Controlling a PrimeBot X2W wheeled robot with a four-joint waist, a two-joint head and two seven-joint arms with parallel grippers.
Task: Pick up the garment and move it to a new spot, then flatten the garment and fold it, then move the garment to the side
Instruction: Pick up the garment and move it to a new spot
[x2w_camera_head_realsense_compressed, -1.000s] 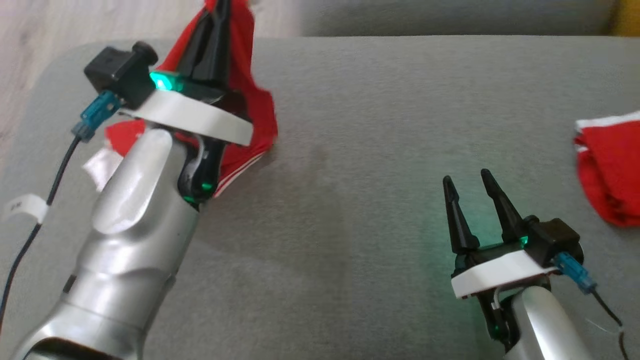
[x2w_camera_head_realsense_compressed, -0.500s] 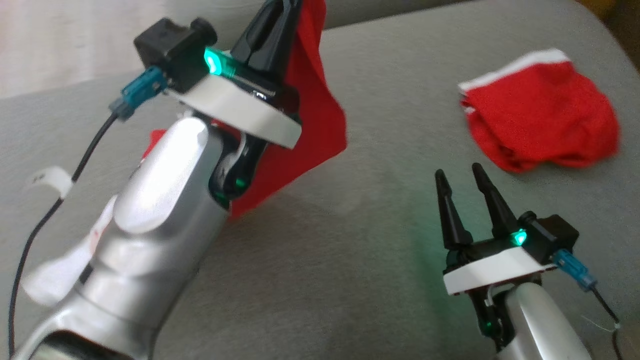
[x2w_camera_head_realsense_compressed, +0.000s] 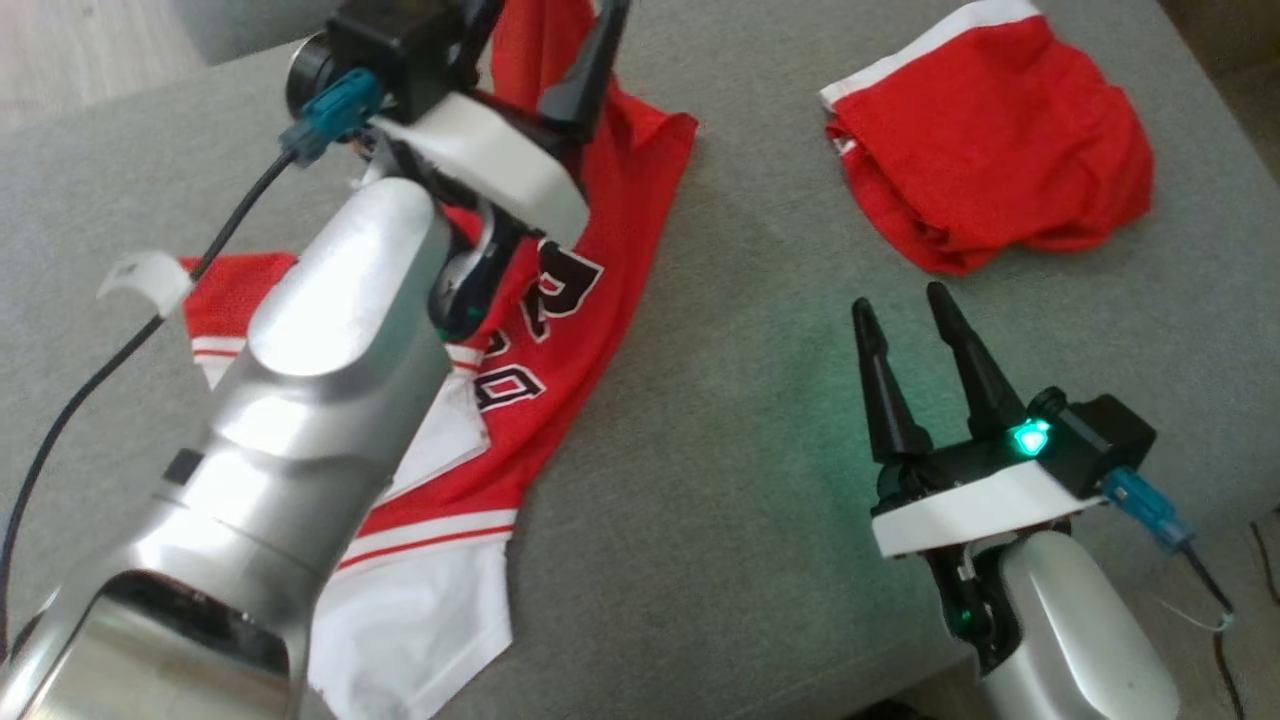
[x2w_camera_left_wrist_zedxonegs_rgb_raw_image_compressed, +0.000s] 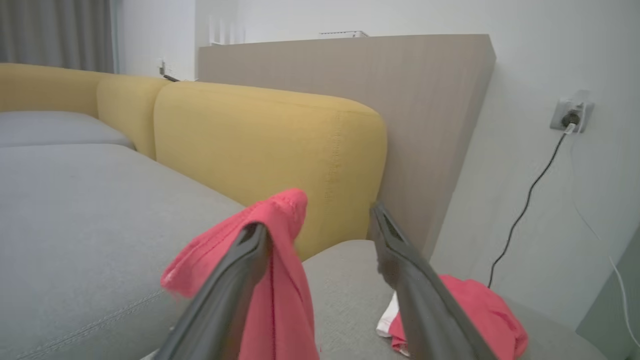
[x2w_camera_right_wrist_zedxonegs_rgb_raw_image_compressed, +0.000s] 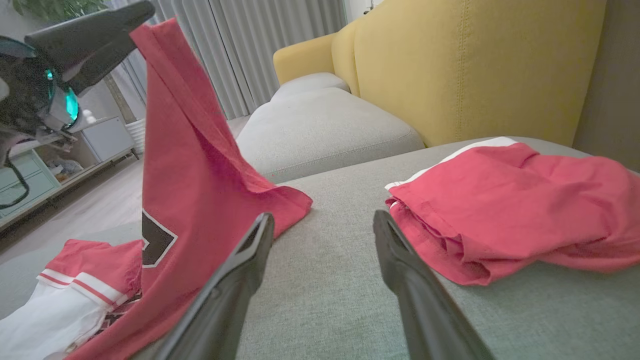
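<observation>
The grey seat cushion (x2w_camera_head_realsense_compressed: 720, 420) carries everything here. Across its left half sprawls the red basketball jersey (x2w_camera_head_realsense_compressed: 610, 260), crumpled, its white-trimmed edges bunched toward the near left and its black lettering partly showing. One part of it is pulled up off the cushion into a peak. On the cushion's far right corner sits a second red garment, a pair of shorts (x2w_camera_head_realsense_compressed: 1000, 150) with a white band, loosely folded and well apart from the jersey.

The jersey looks like thin, light mesh: limp, with no stiffness to hold a shape, and likely to slide off smooth fingers. It would best be taken by pinching a hem corner or a shoulder strap, ideally two corners at once so it hangs flat.

The left gripper (x2w_camera_left_wrist_zedxonegs_rgb_raw_image_compressed: 317, 222) is above the cushion's far left part, its jaws spread wide. The jersey's raised peak is draped over one of its fingers (x2w_camera_left_wrist_zedxonegs_rgb_raw_image_compressed: 235, 270), hung there and not pinched. The right gripper (x2w_camera_head_realsense_compressed: 900, 298) hovers over the cushion's near right part, jaws apart and empty, just short of the shorts' near edge but not touching it.
</observation>
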